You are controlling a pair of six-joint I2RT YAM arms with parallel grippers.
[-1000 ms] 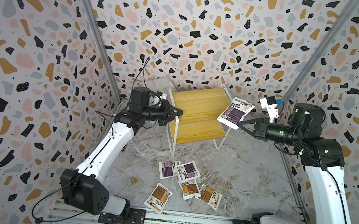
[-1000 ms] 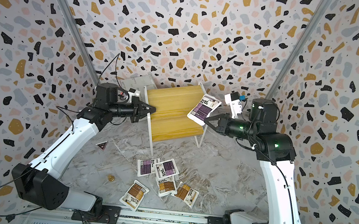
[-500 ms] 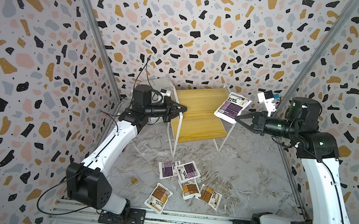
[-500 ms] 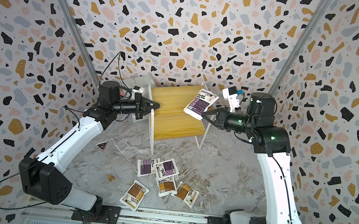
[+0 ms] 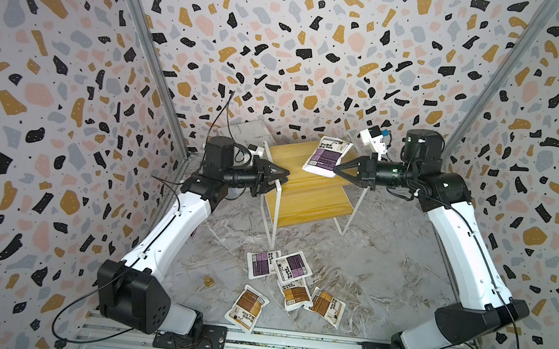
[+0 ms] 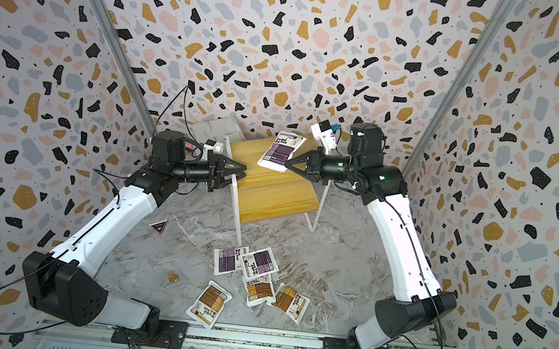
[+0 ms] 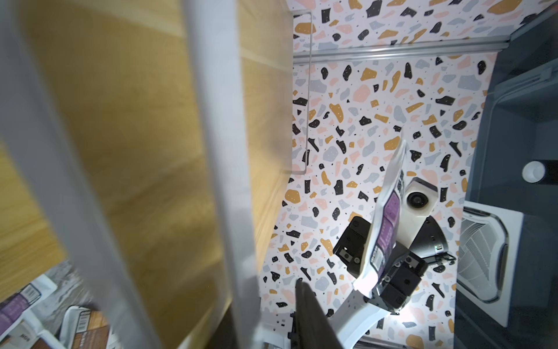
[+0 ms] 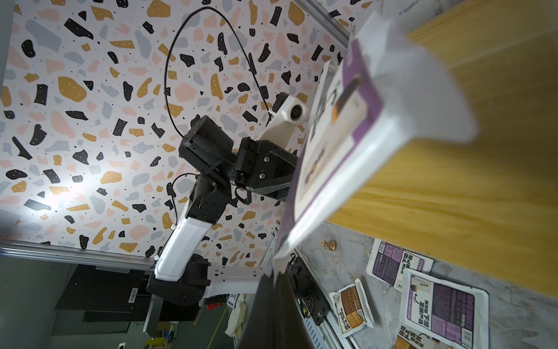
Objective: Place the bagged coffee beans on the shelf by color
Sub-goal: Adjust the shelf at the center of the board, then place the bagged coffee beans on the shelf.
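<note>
Now my right pincer point(image 5: 337, 169) clamps one purple-labelled white pouch point(image 5: 326, 155) over the empty yellow wood-grain shelf point(image 5: 308, 194), five other pouches point(image 5: 290, 269) unshelved.

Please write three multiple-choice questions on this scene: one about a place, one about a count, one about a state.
1. Where is the raised purple pouch?
A. beneath the lower board
B. over the upper board of the shelf
C. against the side wall

2. How many brown-label pouches lie on the table?
A. two
B. three
C. five

3. The right gripper is:
A. open and empty
B. shut on a shelf leg
C. shut on the raised pouch

Answers: 1 B, both top views show it above the upper board; 2 B, three brown labels can be counted there; 3 C, it pinches the pouch's corner.
</note>
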